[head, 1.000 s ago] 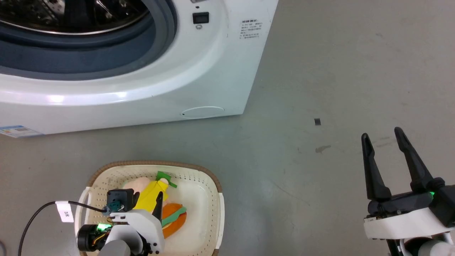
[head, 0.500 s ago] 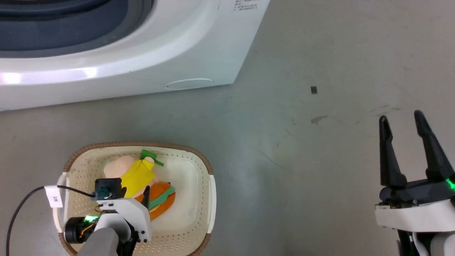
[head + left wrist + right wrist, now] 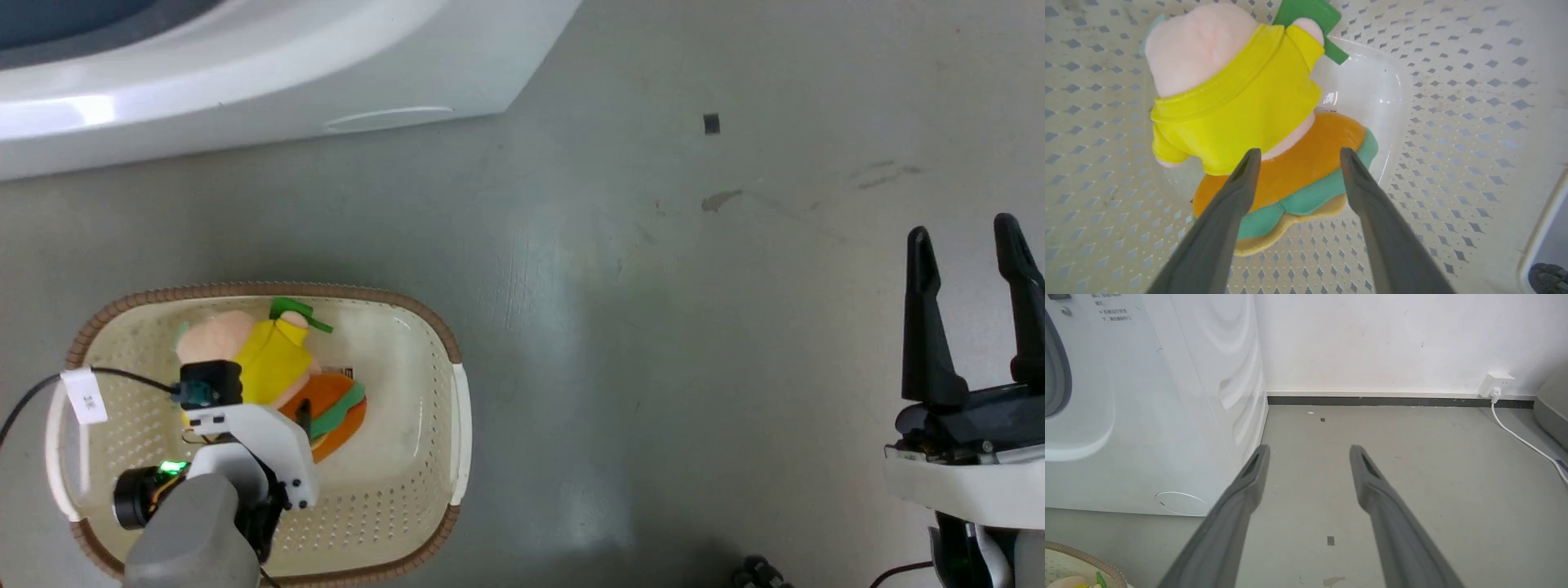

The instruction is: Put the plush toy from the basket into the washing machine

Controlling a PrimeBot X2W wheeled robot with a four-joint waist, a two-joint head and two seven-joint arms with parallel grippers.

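The plush toy (image 3: 273,359), pale pink in a yellow garment with green bits and an orange burger part, lies in the cream basket (image 3: 441,343) on the floor at the lower left. My left gripper (image 3: 282,407) reaches down into the basket and is open. In the left wrist view the plush toy (image 3: 1241,102) lies on the basket (image 3: 1453,102) floor, and the left gripper (image 3: 1299,152) has its fingertips just over the orange part, one on each side. The washing machine (image 3: 245,65) stands beyond. My right gripper (image 3: 963,230) hangs open over bare floor at the right, holding nothing.
In the right wrist view the right gripper (image 3: 1309,449) points at the floor beside the washing machine (image 3: 1147,416), with the basket (image 3: 1081,555) rim at the bottom left. A wall socket (image 3: 1496,386) with a white cable (image 3: 1527,443) sits at the far wall. A tagged cable (image 3: 84,396) trails from my left arm.
The whole head picture has shifted up and left, so the camera has moved and less of the washing machine shows. Both grippers stay open, the left one over the toy.
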